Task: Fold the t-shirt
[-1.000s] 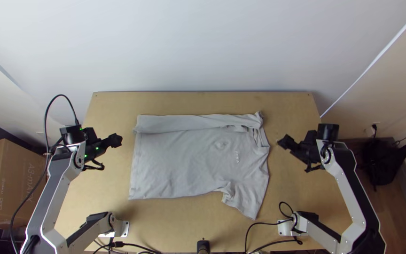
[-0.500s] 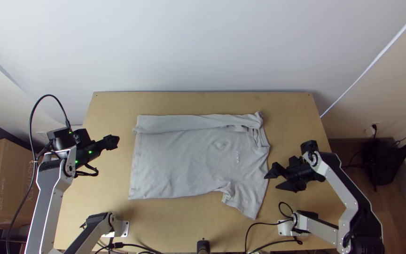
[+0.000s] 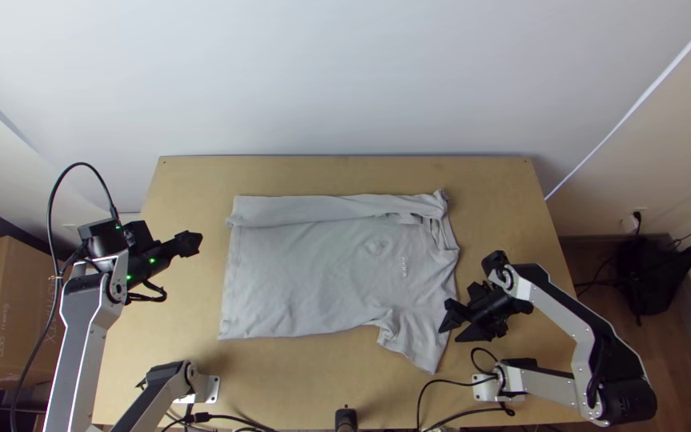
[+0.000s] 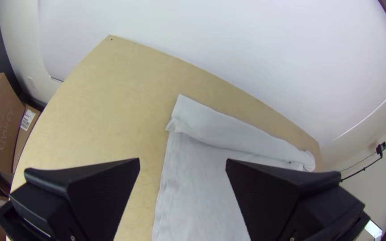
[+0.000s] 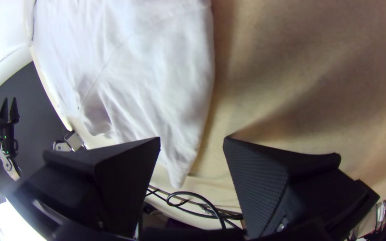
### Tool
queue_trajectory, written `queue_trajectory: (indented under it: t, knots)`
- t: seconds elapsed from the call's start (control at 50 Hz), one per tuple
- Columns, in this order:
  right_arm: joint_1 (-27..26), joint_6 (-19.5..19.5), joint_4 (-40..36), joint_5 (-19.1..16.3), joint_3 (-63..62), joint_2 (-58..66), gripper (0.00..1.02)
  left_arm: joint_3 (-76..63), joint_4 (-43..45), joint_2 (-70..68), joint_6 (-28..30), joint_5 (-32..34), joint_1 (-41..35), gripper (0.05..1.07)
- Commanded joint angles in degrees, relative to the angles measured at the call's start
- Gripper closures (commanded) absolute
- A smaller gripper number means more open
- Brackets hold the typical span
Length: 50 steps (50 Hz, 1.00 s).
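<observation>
T-shirt: light grey, laid out on the desk (image 3: pixel 281 384), collar (image 3: pixel 444 234) towards the right, hem (image 3: pixel 228 284) towards the left.
Folded strip: the long side farthest from the arm bases is turned over onto the T-shirt (image 3: pixel 313 276), making a narrow band (image 3: pixel 305 210) from hem to shoulder, a little bunched at the shoulder end.
Sleeve: the near one (image 3: pixel 419 342) lies spread, angled off the T-shirt towards the bases, with creases where it joins the body.
Left gripper (image 3: pixel 193 243): left of the T-shirt's hem, apart from the cloth; fingers spread wide, nothing between them.
Right gripper (image 3: pixel 449 335): at the T-shirt's near sleeve, overlapping its outer edge from above; fingers apart, not clamped. Contact with the cloth: cannot tell.
Cardboard box (image 3: pixel 17 312): well left of the T-shirt, past the desk.
</observation>
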Motion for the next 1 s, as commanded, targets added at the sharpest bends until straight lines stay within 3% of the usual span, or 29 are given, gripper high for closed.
queue_trajectory:
  t: [0.0,0.08,0.24,0.28,0.48,0.58,0.86,0.98]
  knots:
    - [2.48,-0.49,0.15,-0.95,-1.98,1.12,0.4,1.65,-1.03,-0.82,0.49,0.6,0.22,0.15]
    - [4.06,0.3,2.61,-1.04,-2.42,1.04,0.54,1.74,-2.88,-0.82,3.21,0.52,-0.48,0.15]
    - [5.38,1.26,5.95,-0.95,-2.16,0.16,0.94,0.86,-12.81,-0.21,14.03,0.43,-2.33,0.15]
    - [5.47,1.26,6.3,-0.86,-1.98,-0.37,1.0,0.33,-15.54,-0.21,17.1,-0.1,-2.33,0.15]
    - [6.26,1.88,6.21,-0.86,-1.37,-1.95,1.0,-1.87,-29.16,-0.12,31.08,-3.26,-2.33,0.15]
    - [6.61,2.23,6.21,-0.86,-1.11,-2.04,1.0,-3.98,-30.74,0.14,33.62,-8.1,-3.56,0.15]
    - [7.05,3.02,6.21,-0.77,0.39,-2.13,1.0,-10.66,-32.15,2.87,36.35,-12.05,-11.91,0.15]
    - [7.05,3.02,6.13,-0.68,0.74,-2.13,1.0,-11.89,-32.41,8.93,31.78,-14.86,-19.12,0.15]
